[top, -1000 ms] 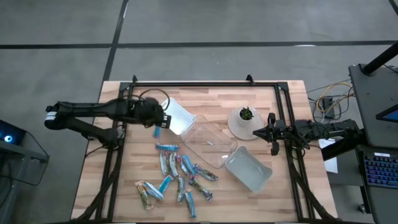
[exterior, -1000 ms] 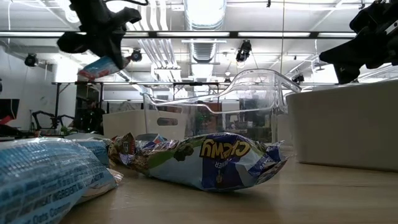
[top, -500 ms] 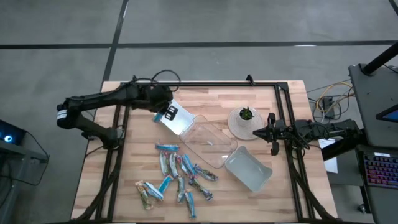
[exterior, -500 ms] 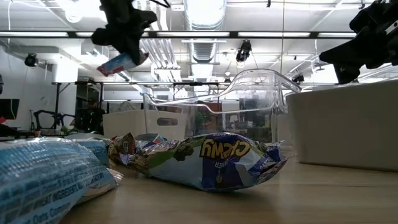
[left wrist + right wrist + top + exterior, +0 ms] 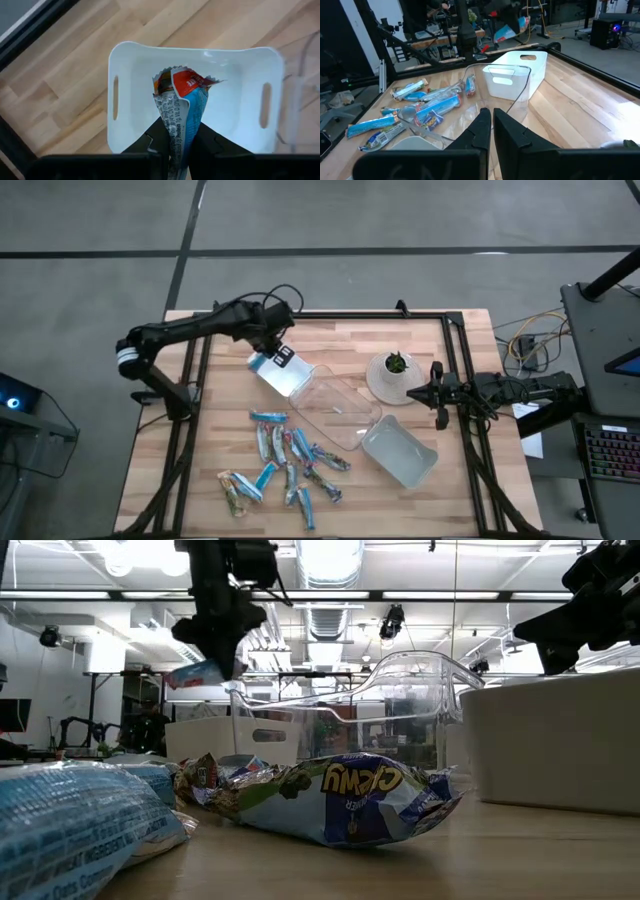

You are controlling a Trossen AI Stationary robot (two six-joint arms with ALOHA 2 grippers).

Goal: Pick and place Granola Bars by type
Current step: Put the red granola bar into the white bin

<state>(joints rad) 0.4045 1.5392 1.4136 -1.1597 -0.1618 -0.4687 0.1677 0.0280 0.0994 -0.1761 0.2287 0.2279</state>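
Your left gripper (image 5: 172,142), clamped on a blue bar (image 5: 180,117), has shifted from the white tray's edge to over it; drop's next. Right gripper (image 5: 491,122) pinched together, idle by the table edge.

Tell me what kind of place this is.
Likely a robotics lab or workshop: exposed ceiling ducts and strip lights overhead, a wooden table ringed by a black frame, and cables and a keyboard alongside.

Lab or workshop: grey concrete floor (image 5: 350,220), exposed ducts (image 5: 330,615) and strip lights overhead, wooden table (image 5: 330,340) in a black frame, cables (image 5: 530,340), keyboard (image 5: 612,452), benches with gear behind.
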